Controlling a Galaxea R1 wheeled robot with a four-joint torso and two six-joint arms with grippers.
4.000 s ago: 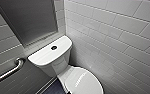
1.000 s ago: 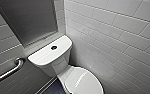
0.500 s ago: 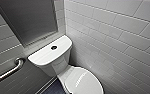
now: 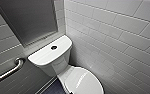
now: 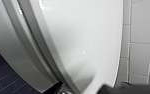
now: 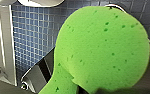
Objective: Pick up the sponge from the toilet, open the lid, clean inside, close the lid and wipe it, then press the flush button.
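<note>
White tiles [image 4: 111, 37] walled the toilet [image 4: 56, 62], lid [image 4: 84, 81] down; right claw [image 6: 73, 87] clenched the green sponge [image 6: 101, 50] over blue floor [image 6: 33, 37]; left claw [image 5: 91, 90] state unclear.

- The floor [image 4: 52, 89], laid in small dark blue tiles, shows as a narrow patch at the bottom edge of the head view, just left of centre.
- The toilet [image 4: 62, 66] stands on it in the lower middle of the frame, tucked into the corner of the tiled walls.
- Its flat white tank top [image 4: 43, 56], at mid-frame, carries the flush button [image 4: 54, 47] in its centre.
- The lid [image 4: 84, 82], at the bottom right of centre, lies down over the bowl.
</note>
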